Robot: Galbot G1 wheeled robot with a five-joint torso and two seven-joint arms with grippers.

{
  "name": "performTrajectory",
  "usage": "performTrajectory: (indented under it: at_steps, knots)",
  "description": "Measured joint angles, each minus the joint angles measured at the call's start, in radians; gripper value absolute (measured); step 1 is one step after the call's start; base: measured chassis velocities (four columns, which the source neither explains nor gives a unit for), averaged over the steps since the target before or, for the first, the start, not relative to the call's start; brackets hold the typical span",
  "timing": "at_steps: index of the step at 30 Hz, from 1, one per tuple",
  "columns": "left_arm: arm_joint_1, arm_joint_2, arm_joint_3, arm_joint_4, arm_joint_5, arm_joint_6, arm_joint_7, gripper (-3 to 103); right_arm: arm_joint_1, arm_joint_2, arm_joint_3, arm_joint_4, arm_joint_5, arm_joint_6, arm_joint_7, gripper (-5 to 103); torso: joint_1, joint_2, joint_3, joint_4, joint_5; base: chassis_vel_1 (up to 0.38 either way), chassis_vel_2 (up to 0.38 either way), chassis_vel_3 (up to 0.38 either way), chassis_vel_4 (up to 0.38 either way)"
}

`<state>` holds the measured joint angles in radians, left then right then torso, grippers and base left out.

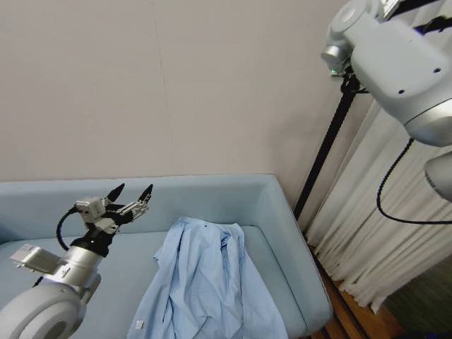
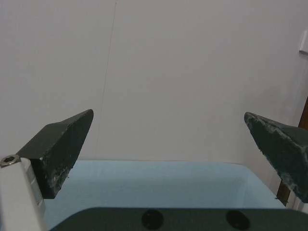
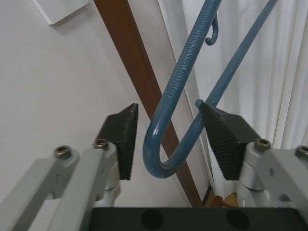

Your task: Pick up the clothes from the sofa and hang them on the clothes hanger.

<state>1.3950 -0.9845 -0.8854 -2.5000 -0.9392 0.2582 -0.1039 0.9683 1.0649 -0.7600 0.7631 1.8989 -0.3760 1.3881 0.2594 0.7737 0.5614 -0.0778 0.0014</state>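
Note:
A light blue shirt (image 1: 205, 282) lies crumpled on the seat of the pale blue sofa (image 1: 275, 212). My left gripper (image 1: 131, 192) hovers open above the seat, left of the shirt's collar and apart from it. In the left wrist view the left gripper (image 2: 168, 114) faces the sofa back (image 2: 154, 178) and the wall, with nothing between its dark fingers (image 2: 62, 149). My right arm (image 1: 395, 56) is raised high at the right. The right gripper (image 3: 168, 108) stands open around the curved end of a blue hanger (image 3: 163, 144), whose bar brushes one ribbed pad (image 3: 224, 139).
A brown wooden strip rises behind the sofa's right armrest. White curtains (image 1: 395, 247) hang at the right, above a wooden floor. The same strip (image 3: 139, 82) runs along the wall behind the hanger.

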Motion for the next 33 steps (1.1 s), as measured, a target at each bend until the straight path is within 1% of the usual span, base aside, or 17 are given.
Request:
performTrajectory:
  at_steps: [2, 3, 4, 6, 7, 9, 10, 11, 18, 23, 26, 27, 28, 31, 32, 33]
  knots:
    - [0.0, 0.0, 0.0, 0.0, 0.0, 0.0, 0.0, 100, -0.002, -0.005, -0.001, 0.004, 0.0, 0.0, 0.0, 42, 0.0, 0.0, 0.0, 0.0, -0.0001, 0.0, 0.0, 0.0, 0.0]
    - [0.0, 0.001, -0.001, 0.0, 0.0, 0.0, 0.001, 100, -0.005, -0.014, -0.002, 0.014, 0.0, 0.0, -0.001, 32, 0.0, 0.0, 0.0, 0.0001, -0.0001, 0.0, 0.0, 0.0, 0.0]
    - [0.0, 0.003, -0.002, 0.0, 0.0, 0.0, 0.002, 100, -0.007, -0.022, -0.003, 0.025, 0.0, 0.0, -0.001, 32, 0.0, 0.0, 0.0, 0.0, 0.0001, 0.0, 0.0, 0.0, 0.0]
    - [0.0, 0.006, -0.003, 0.0, 0.0, -0.001, 0.004, 100, -0.01, -0.038, -0.006, 0.051, -0.001, 0.0, 0.001, 21, 0.0, 0.0, 0.0, -0.0003, 0.0003, 0.0, 0.0, 0.0, 0.0]
    - [0.0, 0.006, -0.003, 0.0, 0.0, -0.001, 0.004, 100, -0.01, -0.038, -0.006, 0.051, -0.001, 0.0, 0.001, 21, 0.0, 0.0, 0.0, -0.0003, 0.0003, 0.0, 0.0, 0.0, 0.0]
    - [-0.002, 0.009, -0.004, 0.0, -0.001, -0.002, 0.006, 100, -0.011, -0.056, -0.012, 0.075, -0.001, 0.001, 0.005, 10, 0.0, 0.0, 0.0, -0.0003, 0.0002, 0.0, 0.0, 0.0, 0.0]
    - [-0.003, 0.01, -0.004, 0.0, -0.001, -0.002, 0.007, 100, -0.011, -0.066, -0.017, 0.089, -0.001, 0.004, 0.006, 10, 0.0, 0.0, 0.0, -0.0006, 0.0003, 0.0, 0.0, 0.0, 0.0]
    - [-0.003, 0.01, -0.003, 0.0, -0.001, -0.002, 0.008, 100, -0.01, -0.073, -0.02, 0.1, 0.001, 0.009, 0.006, 8, 0.0, 0.0, 0.0, -0.0004, 0.0004, 0.0, 0.0, 0.0, 0.0]
    - [-0.006, 0.006, 0.012, 0.0, 0.0, -0.002, 0.011, 100, 0.015, -0.107, -0.043, 0.153, 0.004, 0.021, 0.015, 8, 0.0, 0.0, 0.0, 0.0005, -0.0002, 0.0, 0.0, 0.0, 0.0]
    - [-0.009, 0.001, 0.025, 0.0, 0.004, -0.002, 0.012, 100, 0.054, -0.141, -0.074, 0.214, 0.02, 0.019, 0.021, 8, 0.0, 0.0, 0.0, -0.0002, 0.0001, 0.0, 0.0, 0.0, 0.0]
    - [-0.015, -0.001, 0.029, 0.0, 0.006, -0.002, 0.012, 100, 0.08, -0.173, -0.089, 0.291, 0.056, 0.017, 0.034, 8, 0.0, 0.0, 0.0, -0.0002, 0.0, 0.0, 0.0, 0.0, 0.0]
    - [-0.015, -0.001, 0.029, 0.0, 0.006, -0.002, 0.012, 100, 0.08, -0.173, -0.089, 0.291, 0.056, 0.017, 0.034, 8, 0.0, 0.0, 0.0, -0.0002, 0.0, 0.0, 0.0, 0.0, 0.0]
    - [-0.017, -0.001, 0.029, 0.0, 0.006, -0.002, 0.012, 100, 0.083, -0.188, -0.093, 0.328, 0.069, 0.016, 0.037, 8, 0.0, 0.0, 0.0, -0.0005, 0.0001, 0.0, 0.0, 0.0, 0.0]
    - [-0.017, -0.002, 0.028, 0.0, 0.007, -0.002, 0.012, 100, 0.085, -0.242, -0.104, 0.458, 0.109, 0.011, 0.047, 8, 0.0, 0.0, 0.0, 0.0, -0.0003, 0.0, 0.0, 0.0, 0.0]
    - [-0.017, -0.002, 0.028, 0.0, 0.007, -0.002, 0.012, 100, 0.085, -0.242, -0.104, 0.458, 0.109, 0.011, 0.047, 8, 0.0, 0.0, 0.0, 0.0, -0.0003, 0.0, 0.0, 0.0, 0.0]
    - [-0.015, -0.003, 0.025, 0.0, 0.007, -0.002, 0.012, 100, 0.085, -0.257, -0.106, 0.492, 0.116, 0.009, 0.05, 8, 0.0, 0.0, 0.0, 0.0, -0.0002, 0.0, 0.0, 0.0, 0.0]
